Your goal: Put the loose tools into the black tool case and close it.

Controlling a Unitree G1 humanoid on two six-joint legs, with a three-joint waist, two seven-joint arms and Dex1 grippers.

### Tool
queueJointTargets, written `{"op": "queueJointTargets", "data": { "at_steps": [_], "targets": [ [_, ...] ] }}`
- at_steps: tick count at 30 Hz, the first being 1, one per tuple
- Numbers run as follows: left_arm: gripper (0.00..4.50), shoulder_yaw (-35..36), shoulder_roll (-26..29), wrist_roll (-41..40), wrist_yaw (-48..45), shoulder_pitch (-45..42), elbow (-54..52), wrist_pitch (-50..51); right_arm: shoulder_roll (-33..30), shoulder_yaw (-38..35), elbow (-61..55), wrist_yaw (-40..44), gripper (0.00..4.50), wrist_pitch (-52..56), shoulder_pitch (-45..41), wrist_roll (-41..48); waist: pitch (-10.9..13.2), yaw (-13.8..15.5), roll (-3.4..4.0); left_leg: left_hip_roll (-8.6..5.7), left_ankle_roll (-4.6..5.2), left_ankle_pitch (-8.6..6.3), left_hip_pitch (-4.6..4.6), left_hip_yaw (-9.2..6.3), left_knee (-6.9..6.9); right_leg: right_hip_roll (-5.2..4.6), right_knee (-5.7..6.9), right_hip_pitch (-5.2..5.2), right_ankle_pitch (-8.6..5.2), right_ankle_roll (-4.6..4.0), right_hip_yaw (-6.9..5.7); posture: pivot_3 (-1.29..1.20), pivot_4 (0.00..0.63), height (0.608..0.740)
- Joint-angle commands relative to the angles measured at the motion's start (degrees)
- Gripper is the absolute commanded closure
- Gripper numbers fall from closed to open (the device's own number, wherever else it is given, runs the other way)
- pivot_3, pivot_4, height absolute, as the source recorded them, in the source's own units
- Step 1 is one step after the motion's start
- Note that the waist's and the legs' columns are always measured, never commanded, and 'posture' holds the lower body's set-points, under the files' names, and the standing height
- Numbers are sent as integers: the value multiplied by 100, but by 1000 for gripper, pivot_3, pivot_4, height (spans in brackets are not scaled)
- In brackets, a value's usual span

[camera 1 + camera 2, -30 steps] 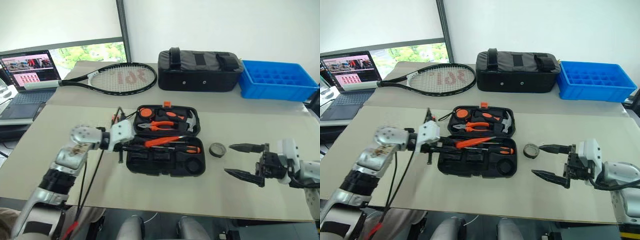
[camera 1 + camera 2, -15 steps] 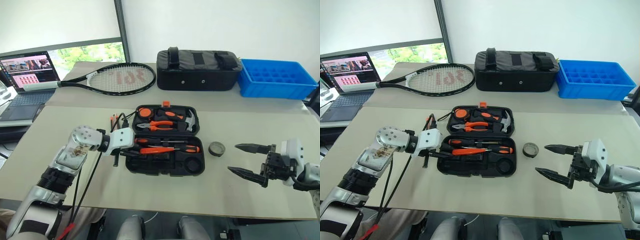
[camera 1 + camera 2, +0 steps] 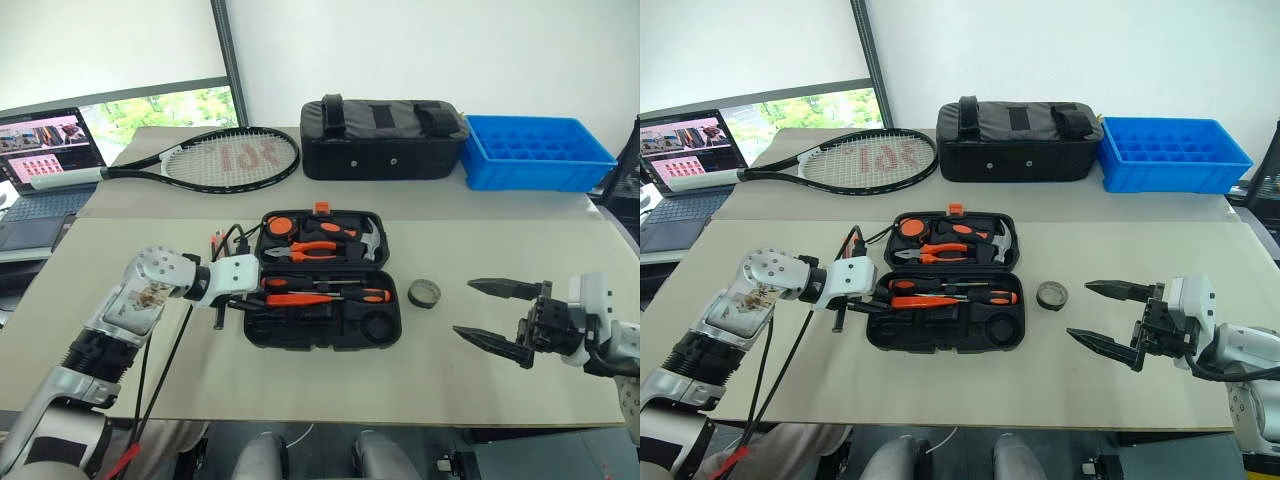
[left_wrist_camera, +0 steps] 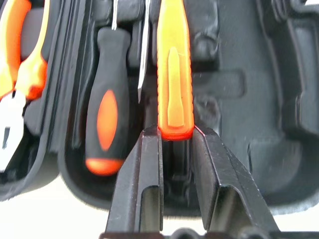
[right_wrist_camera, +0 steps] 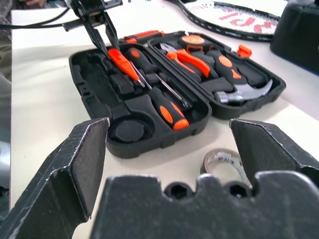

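Left gripper (image 4: 174, 144) reaches in at the left end of the black tool case (image 3: 322, 330), its two fingers set narrowly on either side of the butt of an orange utility knife (image 4: 173, 74) that lies in the near half; whether they actually pinch it cannot be told. Right gripper (image 3: 490, 310) hovers over the table (image 3: 420, 390) well right of the case, spread wide and holding nothing. That case lies open at the table's middle, its far half holding pliers (image 3: 310, 250) and a hammer (image 3: 372, 244), its near half two screwdrivers (image 3: 335, 294) beside the knife. Along the far edge lie a tennis racket (image 3: 215, 160), a black fabric bag (image 3: 382, 126) and a blue tray (image 3: 535, 152). One small dark tape roll (image 3: 425, 293) sits loose just right of the case, between it and the right gripper.
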Motion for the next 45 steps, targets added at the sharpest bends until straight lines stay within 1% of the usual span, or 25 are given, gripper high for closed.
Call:
{"op": "queueJointTargets", "data": {
  "at_steps": [1, 5, 14, 17, 23, 25, 26, 27, 28, 30, 33, 37, 38, 40, 43, 45],
  "targets": [
    [4102, 53, 259, 115, -218, -90, 77, -36, -14, -161, -211, 14, 0, -58, -35, 166, -1, -1, 1, 0, 0, 0, 0, 0, 0, 0, 0, 0, 0, 0, 0, 0, 150, 708],
    [4102, 12, 325, 126, -433, -169, 251, -207, -7, -138, -238, 5, 0, -27, -79, 195, -1, 5, 2, 0, 0, 0, 0, -2, 0, 0, 0, 1, 0, 0, -1, 0, 150, 708],
    [4102, -158, 27, 295, -538, -458, 710, -397, 17, -150, -321, -45, 0, -4, -35, 198, -2, 4, 3, 1, 0, 0, -1, -4, 2, 3, 2, 1, 0, -1, -2, 0, 150, 708],
    [4102, -193, -16, 351, -524, -465, 662, -336, 28, -172, -348, -65, 0, -10, 16, 197, -3, 2, 4, 1, 0, 0, -2, -6, 3, 4, 2, 1, 1, -1, -3, 0, 150, 708],
    [4102, -182, -41, 321, -562, -419, 255, 97, 60, -154, -396, -101, 0, -6, 52, 201, -3, 13, 5, 0, 0, 0, -6, -9, 6, 4, 2, 2, 2, -3, -4, 0, 150, 708],
    [3083, -171, -45, 317, -573, -409, 175, 195, 65, -141, -390, -109, 0, -6, 43, 200, -3, 16, 5, 0, 0, 0, -9, -10, 7, 4, 2, 2, 2, -4, -4, 0, 150, 708],
    [2872, -150, -66, 326, -532, -417, 192, 162, 66, -133, -374, -109, 0, -15, 30, 194, -3, 17, 5, 0, 0, 0, -10, -12, 7, 4, 2, 2, 2, -4, -5, 0, 150, 708],
    [2546, -116, -92, 318, -492, -420, 208, 146, 66, -131, -369, -110, 0, -20, 27, 192, -4, 18, 6, -1, 0, 0, -10, -13, 7, 5, 2, 2, 2, -4, -6, 0, 150, 708],
    [2090, -83, -121, 310, -444, -431, 233, 135, 65, -129, -360, -111, 0, -21, 21, 192, -5, 17, 7, -1, 0, 0, -10, -13, 7, 4, 1, 2, 3, -5, -6, 0, 150, 708],
    [1358, 11, -195, 307, -293, -505, 328, 27, 61, -124, -332, -104, 0, -25, 3, 188, -5, 18, 7, -1, 0, 0, -12, -14, 7, 4, 1, 2, 4, -7, -6, 0, 150, 708],
    [1358, 286, -302, 84, -150, -668, 391, -13, 71, -105, -306, -106, 0, -38, -13, 170, -5, 38, 7, -3, 0, 0, -16, -16, 9, 4, 1, 2, 5, -9, -6, 0, 150, 708],
    [1358, 734, -520, -481, -64, -759, 362, 169, 97, -106, -349, -128, 0, -44, 21, 163, -3, 54, 5, -2, 0, 0, -29, -29, 21, 5, 1, 0, 6, -11, -20, 0, 150, 708],
    [1757, 825, -597, -686, -89, -715, 293, 261, 104, -110, -363, -135, 0, -46, 37, 160, -5, 54, 8, -2, 0, 0, -33, -35, 27, 5, 1, 0, 6, -11, -27, 0, 150, 708],
    [1946, 934, -707, -975, -151, -615, 162, 378, 114, -122, -381, -140, 0, -49, 66, 158, -11, 51, 17, -2, 1, 0, -34, -37, 31, 5, 2, 2, 6, -11, -29, 0, 150, 708],
    [3173, 941, -747, -1188, -229, -394, -70, 588, 128, -135, -418, -154, 0, -46, 113, 163, -14, 45, 23, -2, 1, 0, -36, -42, 40, 5, 5, 4, 6, -11, -36, 0, 150, 708],
    [3879, 879, -657, -1384, -454, -193, -287, 868, 136, -151, -461, -176, 0, -35, 163, 171, -15, 25, 25, -1, 1, 0, -37, -45, 42, 6, 5, 4, 6, -12, -39, 0, 150, 708]
  ]
}}
